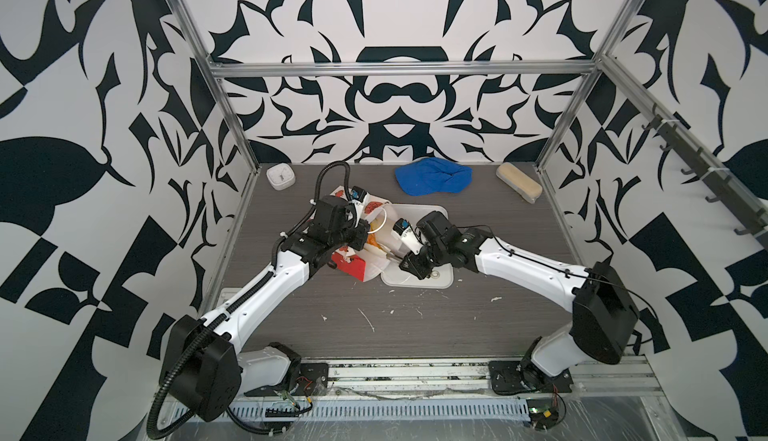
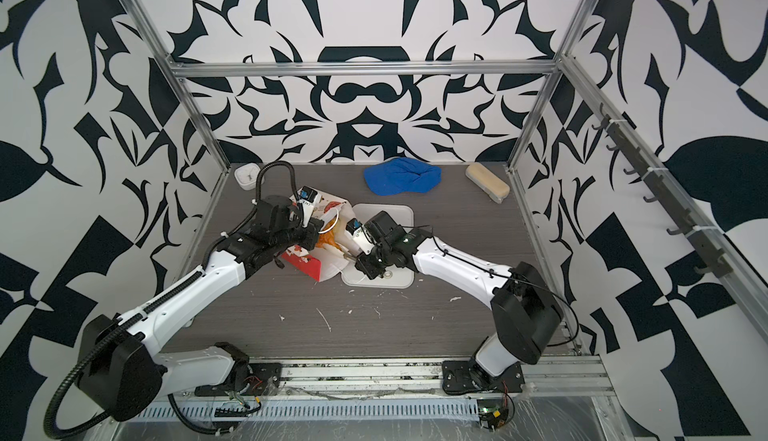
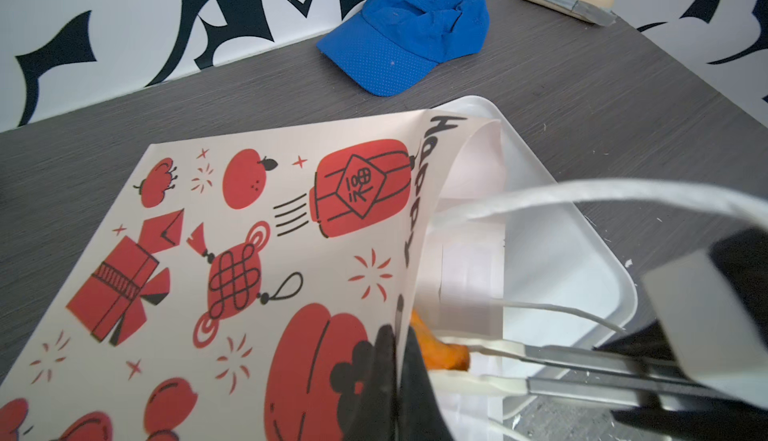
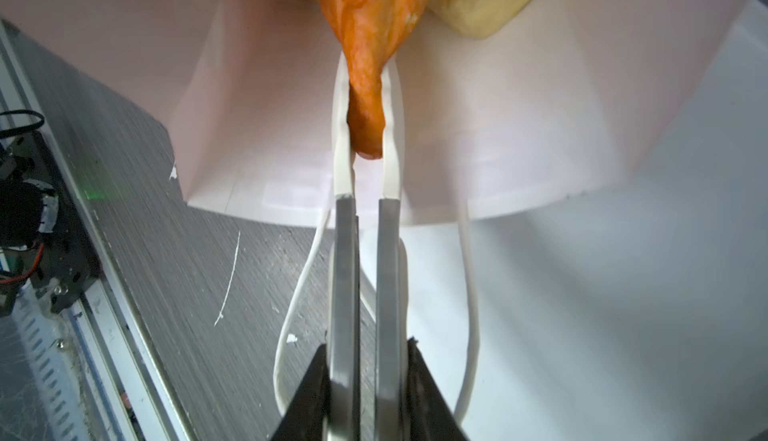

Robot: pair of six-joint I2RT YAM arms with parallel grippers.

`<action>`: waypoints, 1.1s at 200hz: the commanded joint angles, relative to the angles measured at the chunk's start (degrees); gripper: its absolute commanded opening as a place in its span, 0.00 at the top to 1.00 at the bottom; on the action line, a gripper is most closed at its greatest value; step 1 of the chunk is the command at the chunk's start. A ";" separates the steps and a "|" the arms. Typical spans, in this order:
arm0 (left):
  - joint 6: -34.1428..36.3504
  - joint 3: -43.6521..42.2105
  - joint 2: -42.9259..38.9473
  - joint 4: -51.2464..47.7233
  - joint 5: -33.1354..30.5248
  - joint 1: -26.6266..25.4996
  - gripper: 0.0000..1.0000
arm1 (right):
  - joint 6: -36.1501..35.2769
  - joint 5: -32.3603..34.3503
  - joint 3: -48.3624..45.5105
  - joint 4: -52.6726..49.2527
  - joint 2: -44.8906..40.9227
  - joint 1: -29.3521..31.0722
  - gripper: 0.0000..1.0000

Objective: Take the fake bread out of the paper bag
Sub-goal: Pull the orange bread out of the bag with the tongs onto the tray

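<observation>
On the middle of the table (image 1: 415, 335), the paper bag (image 1: 353, 270) lies on its side. Its open mouth faces right, over a white tray (image 1: 444, 281). The left gripper (image 3: 399, 360) is shut tight on the top edge of the bag's mouth and holds it up, so the mouth gapes wide.

The right gripper (image 4: 366, 118) reaches in from the right. Its two thin fingers (image 4: 343, 168) are closed on the fake bread (image 2: 328, 238). They pinch the pointy tip of an orange piece (image 4: 370, 23). That tip is at the mouth of the bag, but the fat part sits deeper inside. A pale yellow piece (image 4: 486, 6) lies just beside it (only a bit of it shows).

So the job looks like it has only just begun. No bread shows on the tray or on the table, though the arm and the bag hide part of the tray. One piece is grabbed but not out yet. What is left, I think: pull this piece out to the right, put it down, then go back for the others. How many more are in the bag cannot be seen.
</observation>
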 commanded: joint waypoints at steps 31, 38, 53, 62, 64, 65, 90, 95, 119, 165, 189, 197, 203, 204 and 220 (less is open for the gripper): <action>-3.02 1.48 1.46 3.36 -6.44 -0.16 0.98 | 4.06 1.50 -4.71 -4.99 -11.68 -0.47 0.80; -3.13 1.50 2.43 3.67 -6.97 -0.17 0.98 | 4.97 1.60 -5.77 -5.06 -13.45 -0.63 0.80; -3.47 1.49 2.74 4.07 -7.75 -0.21 0.98 | 7.35 0.77 -7.99 -4.91 -17.81 -1.39 0.79; -3.75 1.56 3.08 4.17 -8.39 -0.17 0.98 | 8.52 0.05 -9.16 -5.08 -20.15 -1.89 0.79; -3.75 1.52 3.12 4.21 -8.54 -0.12 0.98 | 8.79 0.03 -9.47 -5.14 -20.68 -2.00 0.79; -3.75 1.59 3.18 4.23 -8.59 -0.14 0.98 | 8.93 -0.02 -9.60 -5.13 -20.95 -2.03 0.79; -4.49 1.65 3.92 4.67 -10.40 -0.19 0.98 | 11.70 0.25 -12.60 -6.54 -27.21 -3.47 0.79; -4.66 1.65 3.93 4.78 -10.68 -0.18 0.98 | 12.12 0.40 -13.10 -6.97 -28.49 -3.86 0.79; -5.03 1.45 3.77 5.14 -12.44 -0.19 0.98 | 13.53 1.53 -14.80 -9.42 -34.42 -6.19 0.79; -4.90 0.00 1.50 5.14 -14.80 -0.08 0.98 | 15.23 2.15 -17.31 -10.12 -38.72 -12.47 0.77; -4.85 -0.74 -0.66 4.87 -14.25 -0.08 0.98 | 15.27 0.08 -18.99 -6.48 -34.49 -14.43 0.78; -4.80 -0.80 -0.97 4.72 -13.90 -0.08 0.98 | 15.28 -1.06 -19.50 -4.48 -32.78 -14.91 0.78; -4.81 -0.95 -1.20 4.61 -13.70 -0.08 0.98 | 15.37 -1.80 -19.80 -2.91 -31.44 -15.23 0.77; -4.81 -0.97 -1.23 4.61 -13.64 -0.08 0.98 | 15.39 -1.94 -19.81 -2.65 -31.16 -15.28 0.77; -4.81 -1.37 -1.77 4.35 -13.30 -0.08 0.97 | 15.40 -3.76 -20.00 0.99 -27.16 -16.15 0.77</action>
